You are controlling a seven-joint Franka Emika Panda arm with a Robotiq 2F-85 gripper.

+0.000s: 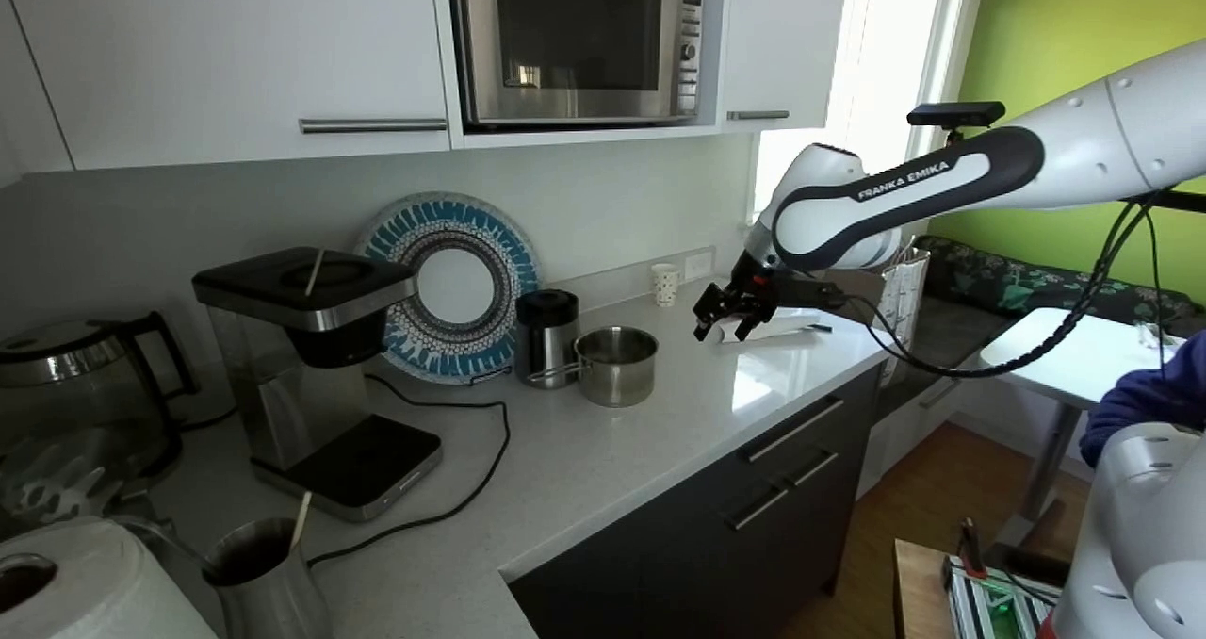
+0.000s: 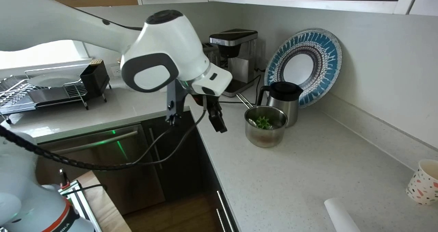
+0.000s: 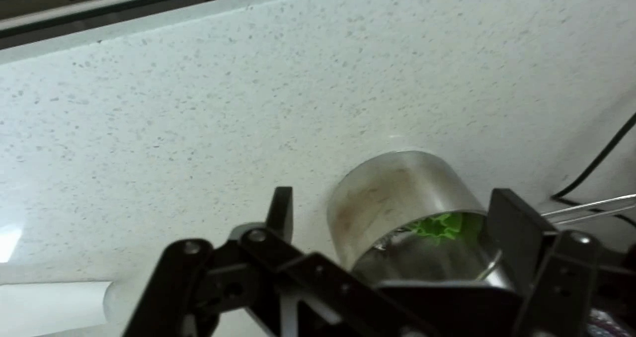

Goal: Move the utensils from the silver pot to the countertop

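Observation:
The silver pot (image 1: 617, 370) stands upright on the countertop (image 1: 556, 469), its thin handle toward the coffee machine; it also shows in an exterior view (image 2: 265, 136) and the wrist view (image 3: 392, 193). Inside it lie a green star-shaped piece (image 2: 262, 123) (image 3: 438, 226) and small shiny metal bits (image 3: 390, 240), likely the utensils; their shapes are mostly hidden by the pot wall. My gripper (image 1: 723, 330) is open and empty, above the counter and apart from the pot. In the wrist view its fingers (image 3: 391, 195) stand wide apart, with the pot beyond them.
A steel canister with a black lid (image 2: 285, 103) stands close beside the pot. A round blue plate (image 1: 513, 262) leans on the wall near the coffee machine (image 1: 311, 290). A white tube (image 2: 340, 215) and patterned cup (image 2: 424, 182) stand farther along. A black cable (image 1: 499, 432) crosses the counter.

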